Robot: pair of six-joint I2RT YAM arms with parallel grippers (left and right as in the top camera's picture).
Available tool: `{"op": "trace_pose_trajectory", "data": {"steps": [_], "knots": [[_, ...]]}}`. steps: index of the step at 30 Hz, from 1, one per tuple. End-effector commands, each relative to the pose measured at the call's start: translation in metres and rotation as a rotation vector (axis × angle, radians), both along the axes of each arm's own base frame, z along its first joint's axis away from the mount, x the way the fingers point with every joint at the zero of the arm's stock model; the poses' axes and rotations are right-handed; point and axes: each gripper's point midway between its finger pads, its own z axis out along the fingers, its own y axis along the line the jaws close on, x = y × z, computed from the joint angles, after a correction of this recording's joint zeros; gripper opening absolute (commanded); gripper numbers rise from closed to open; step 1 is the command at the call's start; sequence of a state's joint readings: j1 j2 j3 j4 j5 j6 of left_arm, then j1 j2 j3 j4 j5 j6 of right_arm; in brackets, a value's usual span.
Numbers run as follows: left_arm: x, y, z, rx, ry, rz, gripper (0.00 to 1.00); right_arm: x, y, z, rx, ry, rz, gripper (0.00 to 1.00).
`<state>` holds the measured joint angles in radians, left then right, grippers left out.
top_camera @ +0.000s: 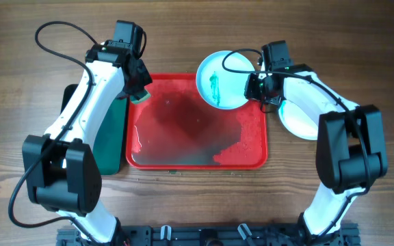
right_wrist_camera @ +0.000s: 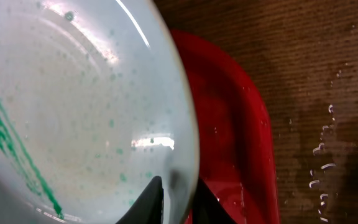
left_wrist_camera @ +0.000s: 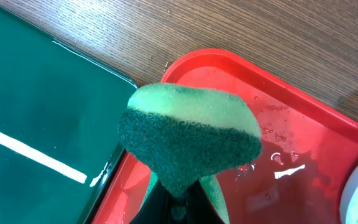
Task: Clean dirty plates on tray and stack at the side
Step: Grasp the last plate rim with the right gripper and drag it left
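Observation:
My right gripper point(top_camera: 258, 87) is shut on the rim of a white plate point(top_camera: 223, 80) with a teal-green streak and holds it tilted over the red tray's point(top_camera: 183, 160) far right corner. In the right wrist view the plate point(right_wrist_camera: 73, 106) fills the left and my fingers point(right_wrist_camera: 178, 202) pinch its edge above the tray point(right_wrist_camera: 229, 143). My left gripper point(top_camera: 139, 92) is shut on a green sponge point(left_wrist_camera: 188, 140) over the tray's far left corner point(left_wrist_camera: 303, 112). Another white plate point(top_camera: 299, 119) lies on the table right of the tray, partly hidden by my right arm.
A dark green tray point(top_camera: 111, 137) lies left of the red tray, also seen in the left wrist view point(left_wrist_camera: 36, 112). The red tray holds water and foam. Water drops point(right_wrist_camera: 325, 162) lie on the wooden table right of the tray.

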<state>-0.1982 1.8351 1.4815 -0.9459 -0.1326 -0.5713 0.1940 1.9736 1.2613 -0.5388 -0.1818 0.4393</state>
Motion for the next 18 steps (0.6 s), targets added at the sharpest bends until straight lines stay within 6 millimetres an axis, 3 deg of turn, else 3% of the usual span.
{"op": "trace_pose_trajectory", "data": {"steps": [1,5,13,14,16,18], "knots": [[0.003,-0.001,0.009,-0.012,-0.028,0.012,0.04,0.007,0.003,0.001,-0.010,-0.005,0.024,0.05],[0.003,-0.001,0.009,-0.012,-0.027,0.012,0.04,-0.009,0.020,0.001,0.030,0.056,0.064,0.04],[0.003,-0.001,0.009,-0.011,-0.026,0.012,0.04,-0.078,0.072,-0.004,0.032,0.251,0.217,0.04],[0.002,-0.001,0.009,-0.011,-0.024,0.012,0.04,-0.088,0.079,-0.003,0.039,0.277,0.245,0.08],[0.001,-0.001,0.009,-0.010,-0.020,0.012,0.04,-0.099,0.087,-0.002,0.048,0.307,0.273,0.27],[0.001,-0.001,0.009,-0.010,-0.020,0.012,0.04,-0.097,0.092,-0.001,0.077,0.290,0.307,0.37]]}}
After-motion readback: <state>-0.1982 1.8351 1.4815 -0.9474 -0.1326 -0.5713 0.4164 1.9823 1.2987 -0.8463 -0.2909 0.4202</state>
